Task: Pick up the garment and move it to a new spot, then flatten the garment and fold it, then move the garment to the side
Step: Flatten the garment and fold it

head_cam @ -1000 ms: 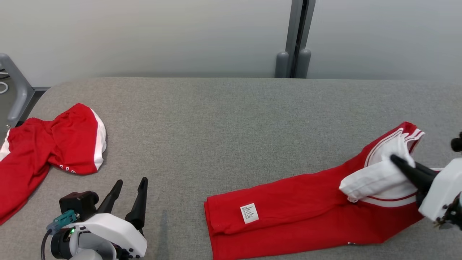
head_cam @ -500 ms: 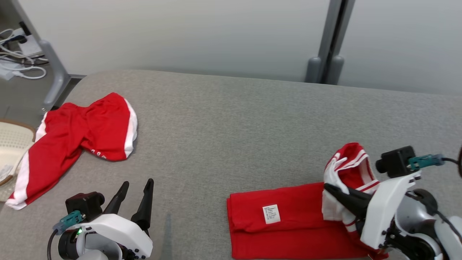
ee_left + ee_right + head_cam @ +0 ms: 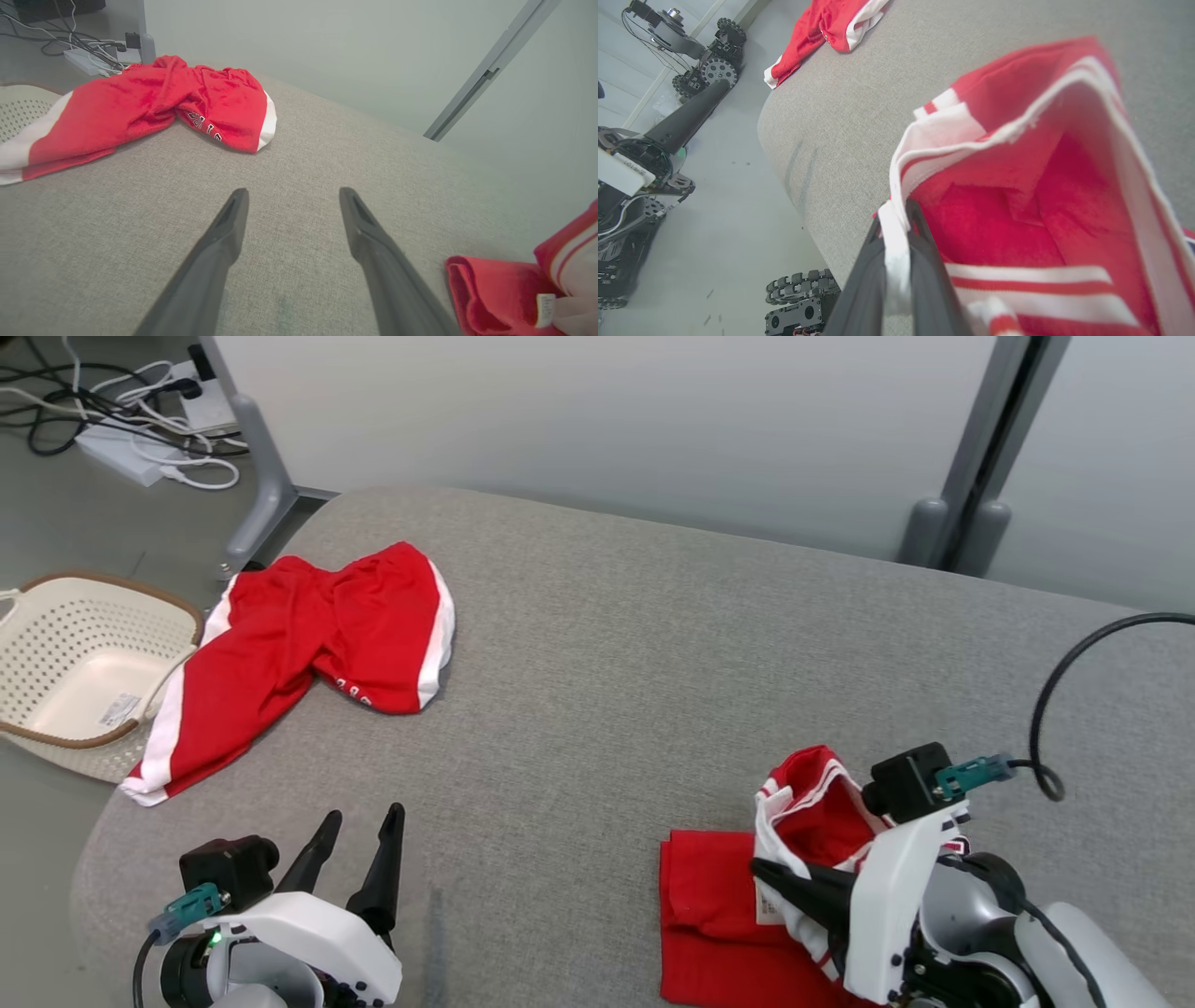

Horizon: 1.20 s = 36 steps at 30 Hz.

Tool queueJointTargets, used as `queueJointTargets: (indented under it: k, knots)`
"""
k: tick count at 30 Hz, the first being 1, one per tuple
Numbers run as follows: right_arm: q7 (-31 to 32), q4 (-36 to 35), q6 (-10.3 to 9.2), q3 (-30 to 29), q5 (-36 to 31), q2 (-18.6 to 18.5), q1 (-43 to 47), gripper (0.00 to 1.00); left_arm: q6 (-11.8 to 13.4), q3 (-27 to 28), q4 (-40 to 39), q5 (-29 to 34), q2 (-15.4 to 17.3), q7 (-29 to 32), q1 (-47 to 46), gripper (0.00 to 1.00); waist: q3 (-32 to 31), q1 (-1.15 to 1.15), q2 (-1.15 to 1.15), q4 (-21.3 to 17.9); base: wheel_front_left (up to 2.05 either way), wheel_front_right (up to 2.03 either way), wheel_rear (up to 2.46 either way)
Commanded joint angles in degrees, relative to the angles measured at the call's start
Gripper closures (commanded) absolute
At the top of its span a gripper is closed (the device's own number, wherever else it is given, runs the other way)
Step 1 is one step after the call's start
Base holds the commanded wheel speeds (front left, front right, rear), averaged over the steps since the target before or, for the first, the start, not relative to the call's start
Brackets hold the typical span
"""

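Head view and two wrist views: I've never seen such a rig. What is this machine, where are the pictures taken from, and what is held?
A two-armed robot; each arm ends in two dark fingers. One camera sits on its head; one on each wrist looks along that arm's fingers. On the table lie red shorts and a partly folded red garment; a basket stands beside the table. The left fingers are open and empty. The right fingers are shut on the garment's white-striped edge, lifting it.

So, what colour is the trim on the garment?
Red-and-white stripes on the garment, clearest in the right wrist view.
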Motion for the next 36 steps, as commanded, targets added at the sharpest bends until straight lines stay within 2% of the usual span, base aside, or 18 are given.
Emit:
queueJointTargets:
  k: [1,7,9,10,11,12,17,23,29,33,36]
  knots:
    - [-0.2,0.5,0.1,0.5,0.3,0.4,-0.7,1.0,-0.2,0.2,0.2,0.3,0.1,-0.2,0.1,0.0,0.0,0.0,0.0,0.7,0.0,0.0,0.0]
    - [-1.2,4.2,0.1,3.0,1.3,1.5,-2.7,1.0,-0.4,0.2,0.5,0.4,-0.2,-0.2,-0.1,0.0,0.2,0.0,0.0,1.9,0.0,0.0,0.0]
    - [-1.8,5.4,0.1,3.8,1.5,1.8,-3.4,0.78,-0.4,0.2,0.6,0.4,-0.2,-0.3,-0.2,0.0,0.2,0.0,0.0,2.0,0.0,0.0,0.0]
    - [-2.1,6.0,0.1,4.1,1.6,1.9,-3.8,0.61,-0.4,0.3,0.6,0.4,-0.2,-0.3,-0.2,0.0,0.3,0.0,0.0,2.1,0.0,0.0,0.0]
    - [-2.2,6.5,0.1,4.5,1.8,1.9,-4.0,0.38,-0.4,0.3,0.6,0.4,-0.1,-0.3,-0.1,0.0,0.3,0.0,0.0,2.1,0.0,0.0,0.0]
    - [-2.5,6.9,0.1,4.8,2.0,1.9,-4.2,0.0,-0.4,0.4,0.6,0.4,-0.1,-0.3,-0.1,0.0,0.3,0.0,0.0,2.0,0.0,0.0,0.0]
    - [-3.9,6.3,0.1,6.6,4.0,1.7,-5.4,0.0,0.2,0.6,0.2,0.5,0.3,-0.3,0.2,0.0,0.2,0.0,0.0,0.7,0.0,0.0,0.0]
    - [-6.4,0.4,0.1,6.9,7.9,-0.3,-6.1,0.0,0.8,1.3,-0.9,0.9,1.0,-0.4,0.4,0.0,-0.2,0.0,0.0,-2.2,0.0,0.0,0.0]
    - [-10.1,-7.1,0.11,2.5,11.6,-3.5,-5.6,0.0,1.1,2.3,-2.1,1.7,1.5,-0.4,1.2,0.0,-0.8,0.0,0.0,-5.3,0.0,0.0,0.0]
    - [-13.1,-9.5,0.12,-1.8,8.7,-6.9,-4.7,0.0,1.5,2.9,-2.8,3.6,2.1,-0.5,1.1,0.0,-1.3,0.0,0.0,-6.9,0.0,0.0,0.0]
    - [-14.0,-9.8,0.12,-3.9,7.1,-7.8,-3.8,0.0,1.7,3.1,-3.3,5.1,2.4,-0.5,1.2,0.0,-1.4,0.0,0.0,-7.6,0.0,0.0,0.0]
